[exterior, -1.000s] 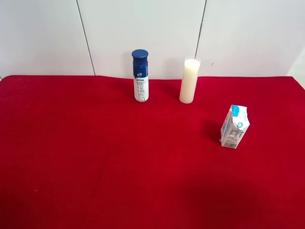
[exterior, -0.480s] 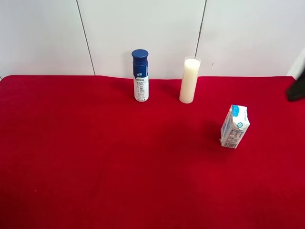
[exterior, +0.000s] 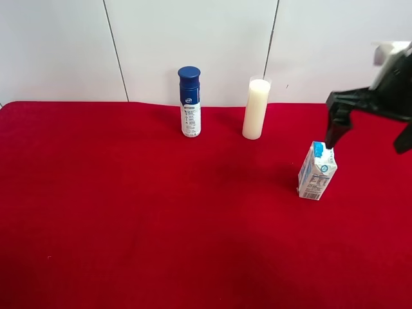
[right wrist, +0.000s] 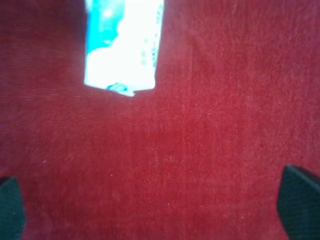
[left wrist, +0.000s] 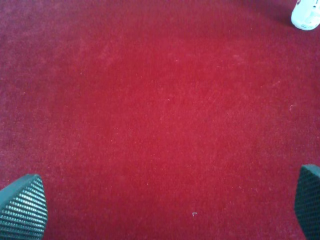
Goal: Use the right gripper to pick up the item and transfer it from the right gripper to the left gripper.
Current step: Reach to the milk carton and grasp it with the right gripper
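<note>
On the right of the cloth: carton (exterior: 317,171) stands upright on the red cloth (exterior: 129,225), turned edge-on to the high camera and held by nothing. It is nearer than the bottle (exterior: 189,103) and cylinder (exterior: 255,109), which stand at the far edge and well apart from it.
Tool state: right gripper (exterior: 370,134) is spread wide and empty. It hangs above the carton and a little to its right, with one finger (exterior: 335,129) just over the gabled top.
Wrist check: in the right wrist view the carton (right wrist: 122,45) lies ahead of the fingertips and off the middle of the gap, so it is not yet between them.
Other arm: left gripper (left wrist: 165,205) is also spread and empty, over bare cloth and out of the high view. A white base (left wrist: 306,15) shows at the edge of its view; I cannot tell whose.
Step in hand: lining up over the carton, by my reading; the pick has not begun.
Doing it well: move left until the carton sits mid-gap, and only then descend, so the finger does not knock the gable. Turn the wrist so the fingers meet two flat faces, not corners.
Grip height: probably best high on the body, leaving the lower part bare for the left gripper.
Risk: a light carton probably tips if one finger touches first, and dents if squeezed hard.
</note>
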`<state>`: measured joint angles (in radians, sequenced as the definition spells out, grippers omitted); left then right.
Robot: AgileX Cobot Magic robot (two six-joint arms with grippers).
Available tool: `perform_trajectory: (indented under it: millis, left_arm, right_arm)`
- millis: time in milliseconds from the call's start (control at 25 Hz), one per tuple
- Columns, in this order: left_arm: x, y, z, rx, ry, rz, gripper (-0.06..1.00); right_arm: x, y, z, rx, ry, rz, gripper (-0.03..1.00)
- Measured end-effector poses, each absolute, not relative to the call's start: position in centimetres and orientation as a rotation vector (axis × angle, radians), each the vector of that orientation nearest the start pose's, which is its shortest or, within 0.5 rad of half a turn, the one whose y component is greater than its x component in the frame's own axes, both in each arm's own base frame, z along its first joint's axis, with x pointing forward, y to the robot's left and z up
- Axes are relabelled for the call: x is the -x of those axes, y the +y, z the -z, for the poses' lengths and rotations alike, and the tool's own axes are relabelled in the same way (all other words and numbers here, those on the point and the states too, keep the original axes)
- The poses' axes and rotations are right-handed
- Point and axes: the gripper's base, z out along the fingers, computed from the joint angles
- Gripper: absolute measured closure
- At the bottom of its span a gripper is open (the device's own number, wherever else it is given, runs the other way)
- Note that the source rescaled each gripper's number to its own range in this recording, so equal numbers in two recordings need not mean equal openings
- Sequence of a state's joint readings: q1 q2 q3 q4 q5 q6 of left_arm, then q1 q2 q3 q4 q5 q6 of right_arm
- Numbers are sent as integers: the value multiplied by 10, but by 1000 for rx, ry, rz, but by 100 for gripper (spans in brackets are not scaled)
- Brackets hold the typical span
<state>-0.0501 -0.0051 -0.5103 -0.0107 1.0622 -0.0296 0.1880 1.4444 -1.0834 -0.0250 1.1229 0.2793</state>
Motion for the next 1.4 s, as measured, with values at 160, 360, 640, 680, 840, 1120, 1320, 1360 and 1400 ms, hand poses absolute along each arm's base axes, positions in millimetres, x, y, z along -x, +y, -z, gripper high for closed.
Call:
perform_trajectory:
  millis: [160, 360, 640, 680, 840, 1120, 1320, 1360, 1400]
  left_arm:
    - [7, 0, -280, -21, 2031, 63, -6]
    - [7, 0, -280, -21, 2031, 63, -6]
    - [7, 0, -280, -21, 2031, 63, -6]
    - [7, 0, -280, -21, 2031, 63, -6]
    - [7, 0, -280, -21, 2031, 63, -6]
    - [7, 0, -280, -21, 2031, 63, -6]
    - [7, 0, -280, -21, 2031, 63, -6]
    - [7, 0, -280, -21, 2031, 63, -6]
    - [7, 0, -280, -21, 2031, 63, -6]
  right_arm:
    - [-279, 49, -251, -143, 2970, -2, -3]
    - [-296, 53, -228, -145, 2964, -1, -3]
    - [-314, 56, -197, -146, 2973, -2, -3]
    - [-316, 57, -193, -146, 2973, -3, -3]
    - [-322, 58, -181, -144, 2971, -5, -3]
    - [-325, 60, -172, -172, 2983, -35, 17]
    - [-325, 61, -172, -179, 2985, -44, 60]
    - [-325, 61, -172, -179, 2984, -44, 70]
    - [-325, 61, -172, -179, 2983, -44, 83]
